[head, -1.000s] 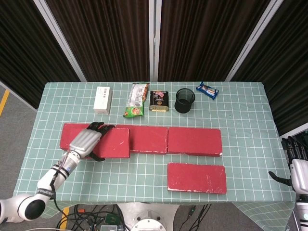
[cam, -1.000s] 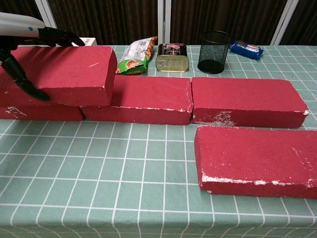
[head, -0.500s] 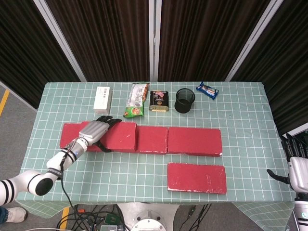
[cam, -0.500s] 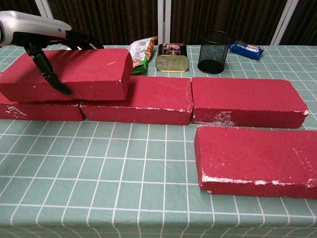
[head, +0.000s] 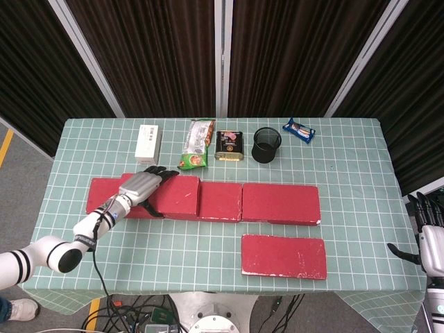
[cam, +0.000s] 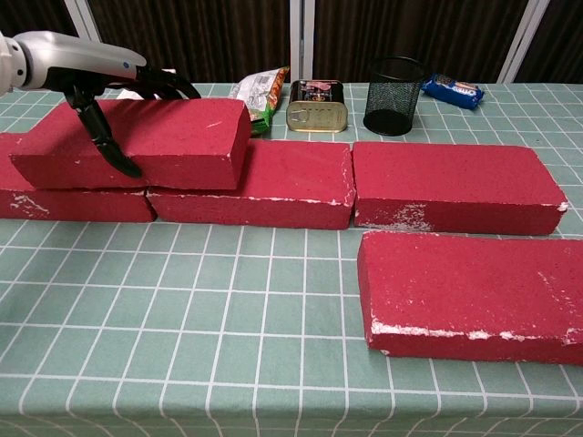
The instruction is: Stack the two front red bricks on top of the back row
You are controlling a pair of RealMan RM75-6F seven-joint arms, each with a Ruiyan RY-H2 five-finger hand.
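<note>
My left hand (head: 142,186) (cam: 100,73) grips a red brick (head: 175,197) (cam: 150,144), fingers over its top and thumb down its front face. That brick lies across the joint of the back row's left brick (head: 100,195) (cam: 73,206) and middle brick (head: 220,201) (cam: 273,187); whether it rests on them or hovers just above I cannot tell. The back row's right brick (head: 281,203) (cam: 455,187) is bare on top. One front red brick (head: 283,256) (cam: 474,291) lies flat before it. My right hand (head: 430,241) hangs open off the table's right edge, holding nothing.
Along the back edge stand a white box (head: 148,143), a green snack bag (head: 196,152) (cam: 255,96), a flat tin (head: 229,146) (cam: 317,106), a black mesh cup (head: 266,144) (cam: 394,96) and a blue snack bar (head: 298,130) (cam: 453,90).
My left hand has carried its brick to the right and further back, from over the left back brick to across the left and middle ones. The right hand has barely moved.
</note>
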